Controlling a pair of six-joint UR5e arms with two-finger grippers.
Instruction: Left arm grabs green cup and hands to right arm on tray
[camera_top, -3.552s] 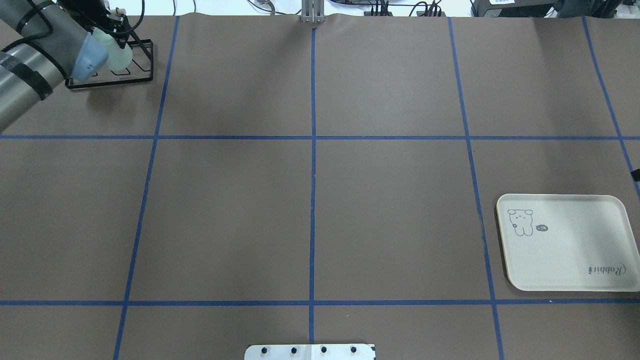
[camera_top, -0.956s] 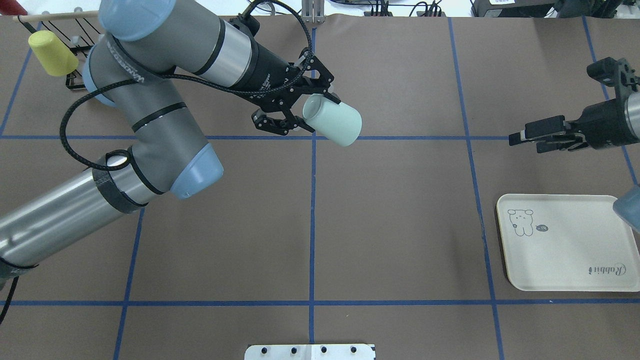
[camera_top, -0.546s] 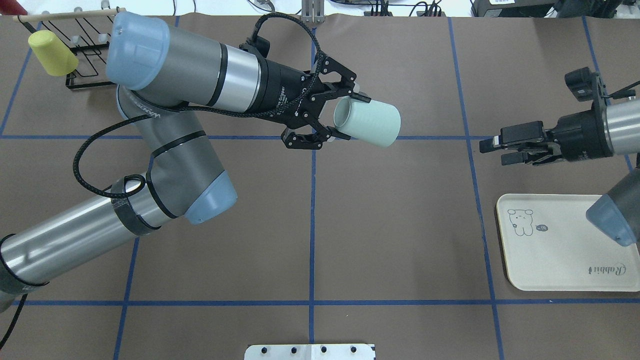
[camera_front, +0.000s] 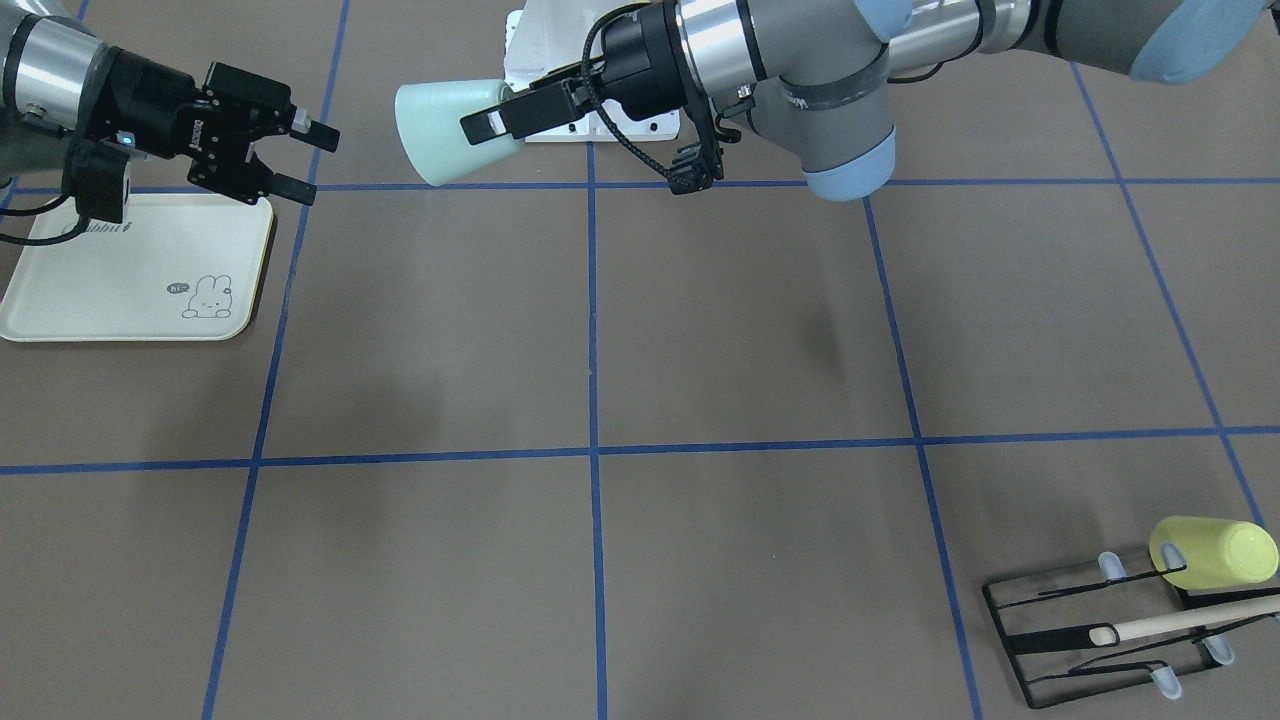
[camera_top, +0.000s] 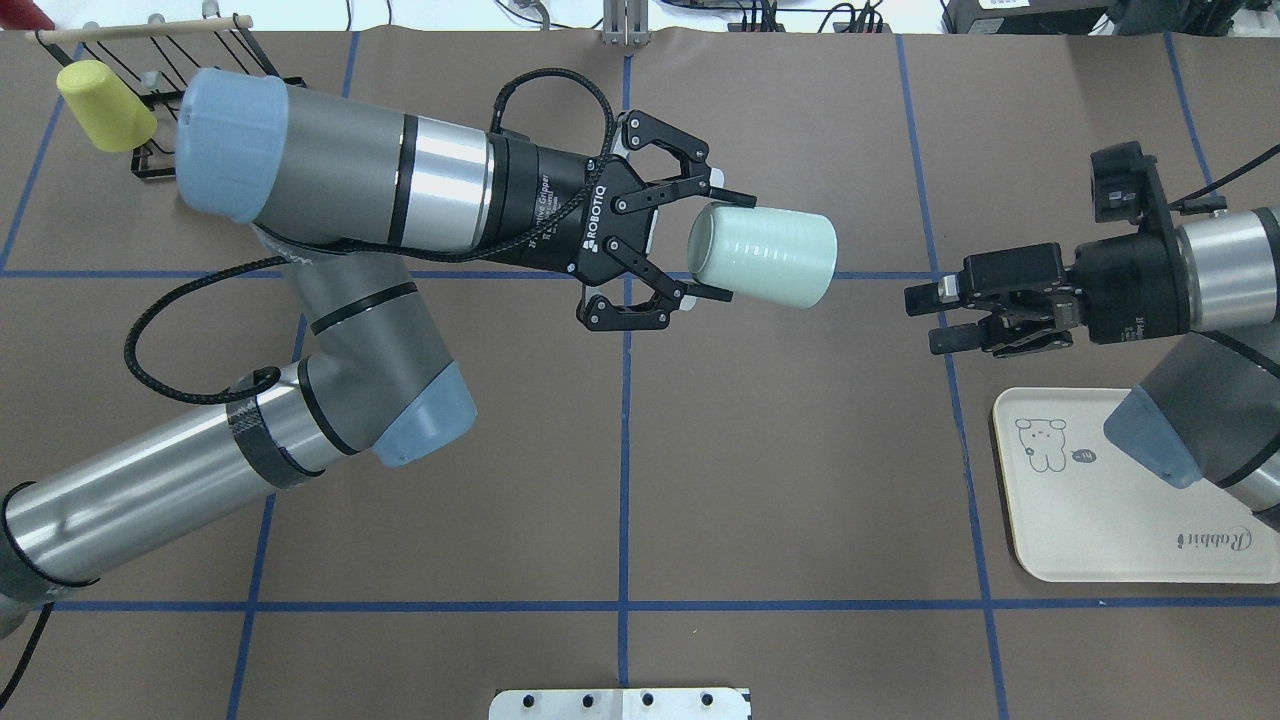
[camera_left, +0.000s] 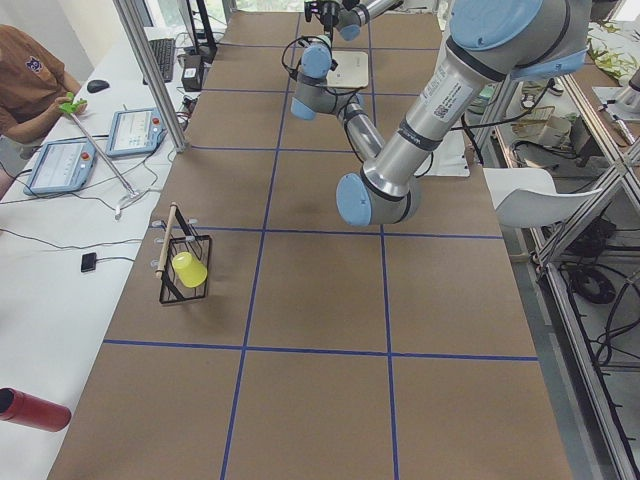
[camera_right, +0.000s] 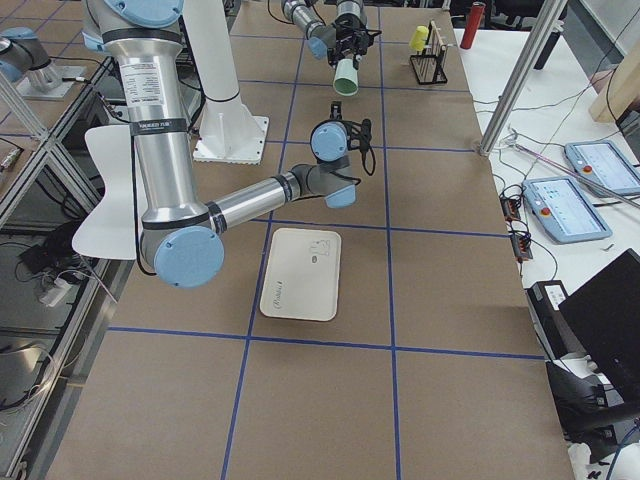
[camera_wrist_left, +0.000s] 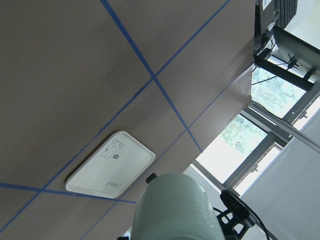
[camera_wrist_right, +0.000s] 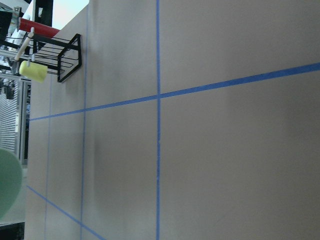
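My left gripper (camera_top: 728, 245) is shut on the pale mint-green cup (camera_top: 775, 258) near its base and holds it on its side above the table, rim toward the right arm. The front view shows the same cup (camera_front: 435, 120) in the left gripper (camera_front: 490, 115). My right gripper (camera_top: 925, 320) is open and empty, its fingers pointing at the cup with a gap between them; it also shows in the front view (camera_front: 312, 162). The cream Rabbit tray (camera_top: 1090, 540) lies flat and bare below the right arm. The cup fills the bottom of the left wrist view (camera_wrist_left: 175, 210).
A yellow-green cup (camera_top: 100, 105) hangs on the black wire rack (camera_top: 180, 90) at the far left corner, with a wooden rod across it. A white base plate (camera_top: 620, 703) sits at the near edge. Blue tape lines cross the brown table.
The left arm has carried the green cup from the rack rightward past the centre line. The right arm has come in from the right edge, its open gripper nearing the cup.
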